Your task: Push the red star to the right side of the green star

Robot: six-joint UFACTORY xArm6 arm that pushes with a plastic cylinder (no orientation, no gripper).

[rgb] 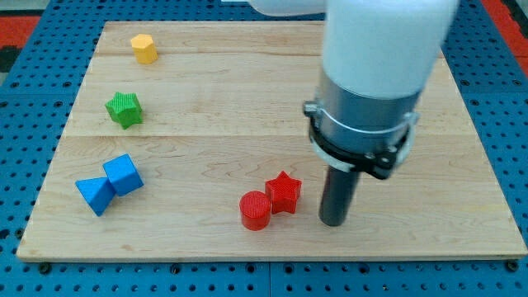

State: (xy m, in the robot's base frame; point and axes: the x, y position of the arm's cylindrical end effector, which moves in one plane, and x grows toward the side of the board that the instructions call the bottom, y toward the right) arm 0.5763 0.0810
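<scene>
The red star (283, 192) lies near the view's bottom middle of the wooden board, touching a red cylinder (255, 209) at its lower left. The green star (124, 109) lies at the view's left, far from the red star. My tip (332, 221) is on the board just right of the red star, a small gap apart from it. The arm's grey and white body rises above it and hides the board behind.
A yellow hexagonal block (143, 48) sits at the view's top left. A blue cube (124, 174) and a blue triangular block (96, 195) touch each other at the view's lower left. The wooden board (462, 148) lies on a blue pegboard.
</scene>
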